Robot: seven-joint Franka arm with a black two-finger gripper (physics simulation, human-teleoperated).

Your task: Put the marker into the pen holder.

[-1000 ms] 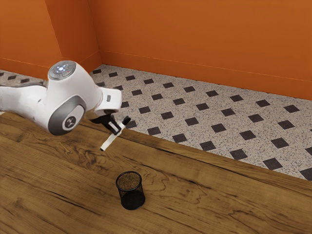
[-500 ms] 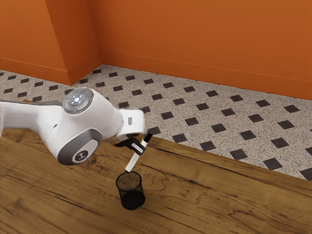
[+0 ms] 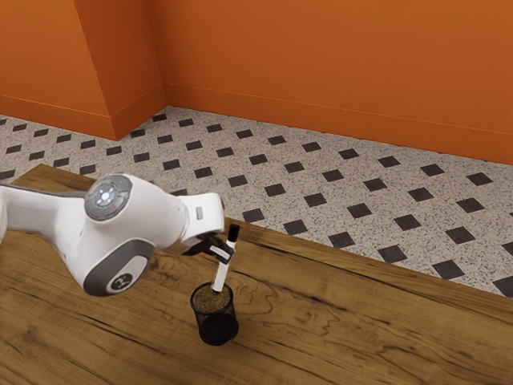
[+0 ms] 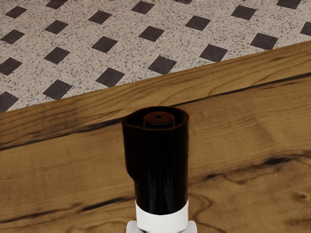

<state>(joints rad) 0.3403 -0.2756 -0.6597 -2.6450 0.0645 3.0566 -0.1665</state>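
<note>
In the exterior view my gripper is shut on the white marker, gripping it below its black cap. The marker is nearly upright, leaning a little, cap end up. Its lower white end overlaps the far side of the rim of the black mesh pen holder; whether it is inside the opening I cannot tell. The pen holder stands upright on the table. In the wrist view the marker's black cap points toward the camera, with a white band beneath it.
The wooden table extends around the pen holder. Its far edge runs beyond my gripper, with the patterned floor past it and an orange wall behind.
Over the last second my hand has come down and toward the exterior view's right, carrying the marker to the pen holder. Most recently it drew back slightly left, and the marker turned more upright.
</note>
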